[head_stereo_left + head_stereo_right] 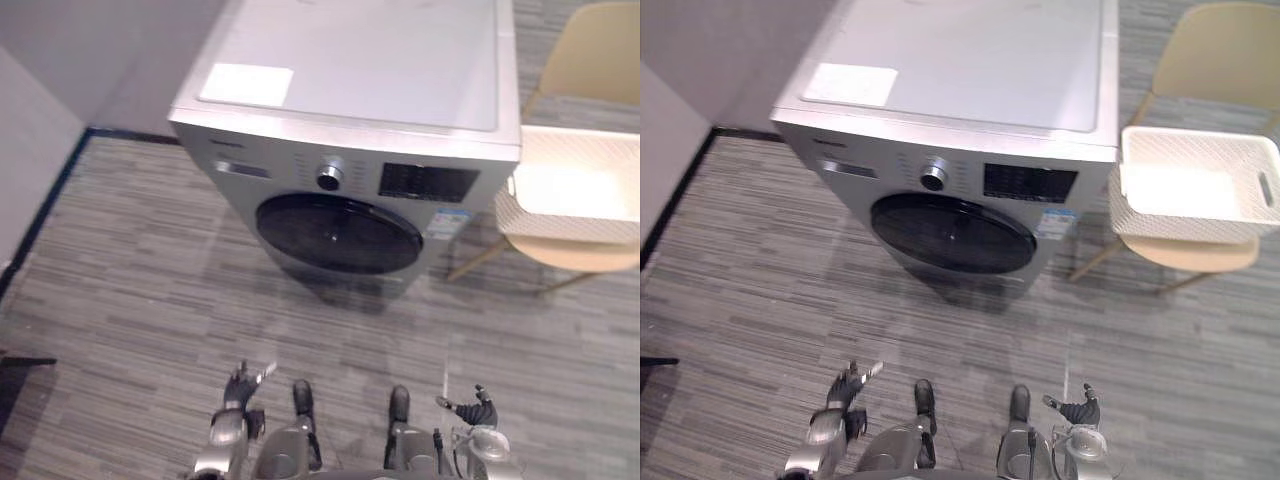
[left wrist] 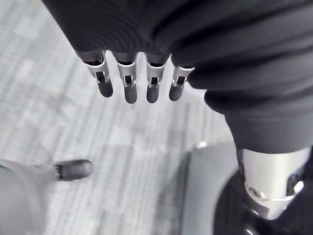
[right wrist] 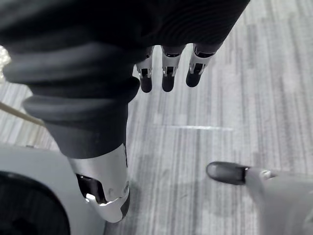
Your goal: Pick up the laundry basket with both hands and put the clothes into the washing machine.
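— Where is the basket?
— The white rectangular laundry basket (image 1: 1180,226), with walls in a woven pattern, stands on a smooth beige chair (image 1: 1220,60) just to the right of the boxy silver-grey washing machine (image 1: 350,185). The machine's round dark door (image 1: 338,233) is closed.
— And the hands?
— The left hand (image 1: 240,385) and the right hand (image 1: 476,408) hang low in front of the machine, over the grey striped floor (image 1: 130,280). The fingers (image 2: 128,85) of both are straight, loosely apart, and hold nothing.

Left robot hand (image 1: 238,388), right robot hand (image 1: 478,410): fingers straight (both low)

An office-like room with a laundry corner: washing machine (image 1: 345,150), beige chair (image 1: 590,60), striped grey carpet (image 1: 130,280).
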